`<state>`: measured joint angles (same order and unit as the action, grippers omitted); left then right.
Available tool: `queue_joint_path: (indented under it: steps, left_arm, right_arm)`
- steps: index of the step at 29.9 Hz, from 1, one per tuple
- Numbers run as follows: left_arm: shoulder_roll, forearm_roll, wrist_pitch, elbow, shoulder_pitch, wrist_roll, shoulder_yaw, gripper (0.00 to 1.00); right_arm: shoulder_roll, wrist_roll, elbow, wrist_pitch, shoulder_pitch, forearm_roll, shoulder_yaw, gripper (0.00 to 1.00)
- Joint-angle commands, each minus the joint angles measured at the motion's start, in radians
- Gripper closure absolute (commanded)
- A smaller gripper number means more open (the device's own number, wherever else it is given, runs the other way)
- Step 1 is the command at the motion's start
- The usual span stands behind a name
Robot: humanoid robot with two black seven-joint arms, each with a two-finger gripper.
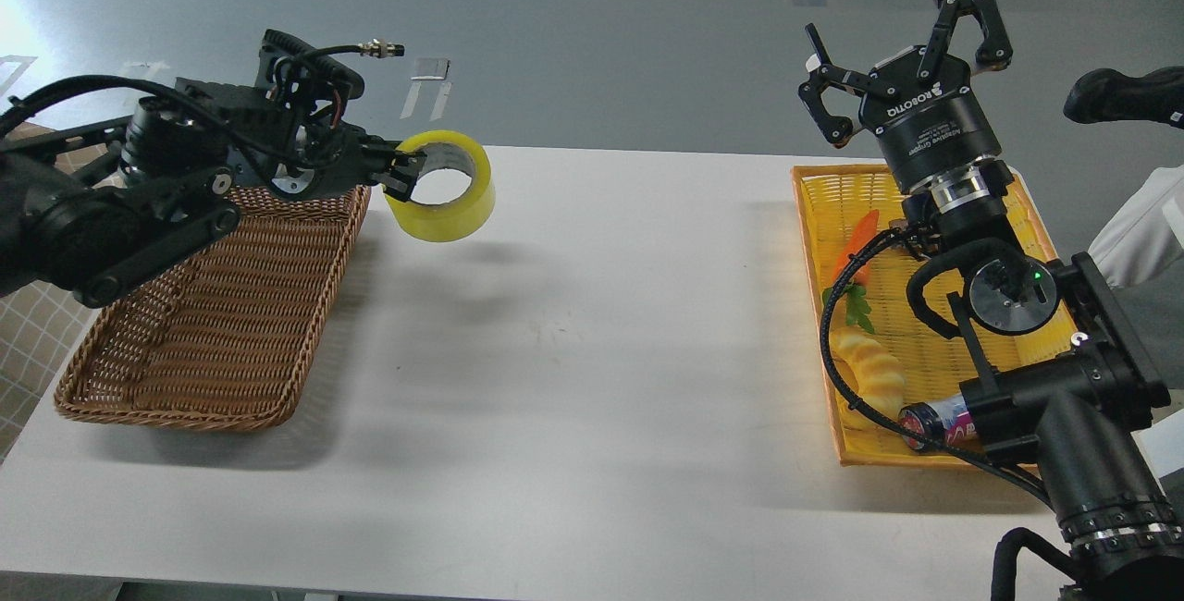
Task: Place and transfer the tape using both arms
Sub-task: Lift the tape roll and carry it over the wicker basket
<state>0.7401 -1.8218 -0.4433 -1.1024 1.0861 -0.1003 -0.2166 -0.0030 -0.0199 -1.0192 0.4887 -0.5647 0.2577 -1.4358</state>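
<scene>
The yellow tape roll (453, 203) hangs in the air above the white table (573, 351), just right of the brown wicker basket (213, 333). My left gripper (403, 174) is shut on the roll's left wall, one finger inside the core. My left arm reaches in from the left over the brown basket. My right gripper (902, 46) is open and empty, fingers spread, raised above the far end of the yellow basket (925, 342) at the right.
The yellow basket holds a toy carrot (856, 240), a pale ridged croissant toy (874, 370) and a small can (934, 423). The brown basket's visible part is empty. A checked cloth lies at far left. A person's sleeve shows at the right edge.
</scene>
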Motion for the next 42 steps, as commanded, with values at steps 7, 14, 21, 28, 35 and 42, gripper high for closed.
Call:
queue_joint_path:
  steps: [7,14,21,28,35,42]
  left_arm:
    - [0.169,0.021,0.005,-0.001,-0.011,-0.045,0.000,1.00]
    - [0.238,0.032,0.015,0.002,-0.035,-0.075,0.014,1.00]
    - [0.257,0.050,0.066,0.019,-0.132,-0.084,0.016,1.00]
    - [0.268,0.056,0.104,0.042,-0.193,-0.095,0.016,1.00]
    - [0.268,0.058,0.146,0.081,-0.250,-0.108,0.016,1.00]
    - [0.263,0.059,0.172,0.113,-0.282,-0.121,0.016,1.00]
  right_arm:
    - [0.003,0.000,0.002,0.000,0.002,0.000,0.001,0.00]
    - [0.003,0.000,0.002,0.000,0.002,0.000,0.001,0.00]
    - [0.003,0.000,0.002,0.000,0.005,0.000,0.001,0.00]
    - [0.003,0.000,0.002,0.000,0.009,0.000,0.002,0.00]
    - [0.003,0.000,0.002,0.000,0.020,0.000,0.001,0.00]
    - [0.003,0.000,0.002,0.000,0.020,0.000,0.003,0.00]
